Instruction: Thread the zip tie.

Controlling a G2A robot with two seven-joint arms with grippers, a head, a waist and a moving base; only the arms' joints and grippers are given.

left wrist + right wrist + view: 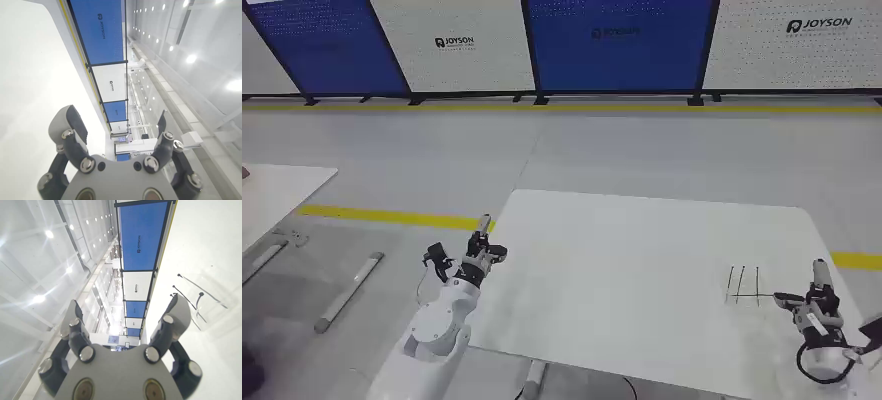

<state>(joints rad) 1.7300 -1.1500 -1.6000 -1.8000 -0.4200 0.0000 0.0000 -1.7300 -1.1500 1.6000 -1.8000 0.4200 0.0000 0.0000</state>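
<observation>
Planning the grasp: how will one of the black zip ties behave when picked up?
Probably floppy: the zip ties are long, thin strips, one visibly curved. Likely very light, so a nudge may slide them on the smooth table. Lying flat, they offer the right gripper little to pinch.

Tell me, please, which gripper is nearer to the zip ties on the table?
Right. The right gripper is close beside the zip ties near the table's right edge; the left gripper is at the table's opposite edge, far across from them.
</observation>
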